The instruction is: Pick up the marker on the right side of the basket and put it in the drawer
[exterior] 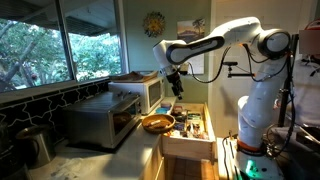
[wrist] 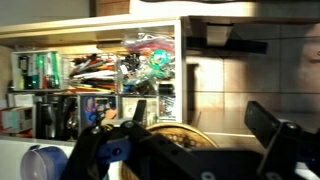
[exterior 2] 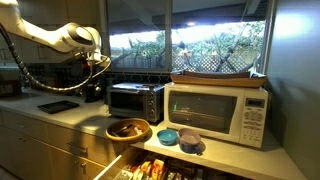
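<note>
The orange-brown woven basket (exterior: 157,123) sits on the counter in front of the microwave and shows in both exterior views (exterior 2: 128,129). Its rim shows between my fingers in the wrist view (wrist: 172,134). The wooden drawer (exterior: 190,131) is pulled open below the counter edge, full of small utensils (wrist: 90,75). My gripper (exterior: 177,88) hangs open and empty above and to one side of the basket (exterior 2: 97,84). Its two dark fingers are spread wide in the wrist view (wrist: 200,112). I cannot make out the marker for certain in any view.
A white microwave (exterior 2: 218,110) and a silver toaster oven (exterior 2: 135,100) stand along the wall. Two small bowls (exterior 2: 168,136) (exterior 2: 189,142) lie beside the basket. A blue bowl shows in the wrist view (wrist: 45,160). A window runs behind the counter.
</note>
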### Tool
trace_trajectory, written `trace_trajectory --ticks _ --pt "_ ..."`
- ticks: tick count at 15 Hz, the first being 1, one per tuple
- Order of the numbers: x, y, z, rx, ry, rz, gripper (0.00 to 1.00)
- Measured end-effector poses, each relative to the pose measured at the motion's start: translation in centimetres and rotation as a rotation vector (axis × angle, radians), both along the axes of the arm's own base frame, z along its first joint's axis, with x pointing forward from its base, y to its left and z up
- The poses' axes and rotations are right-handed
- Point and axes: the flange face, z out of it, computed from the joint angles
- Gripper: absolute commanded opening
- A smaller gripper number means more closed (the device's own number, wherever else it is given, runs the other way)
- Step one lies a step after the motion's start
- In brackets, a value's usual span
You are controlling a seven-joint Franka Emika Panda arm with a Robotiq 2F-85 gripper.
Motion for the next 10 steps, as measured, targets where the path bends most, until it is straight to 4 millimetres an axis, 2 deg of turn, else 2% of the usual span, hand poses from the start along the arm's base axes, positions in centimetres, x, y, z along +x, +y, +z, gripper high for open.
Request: trace_trajectory --ticks 2,4,7,10 --pt "1.3 -2.2 -1.7 -0.037 -0.008 0.036 1.00" --pt "3.2 -3.9 -2.6 0.016 -0.078 0.089 1.00" --pt "5.2 -5.6 -2.4 0.127 -0.201 0.140 1.00" --pt "5.6 -6.3 -2.0 0.176 -0.246 0.148 1.00"
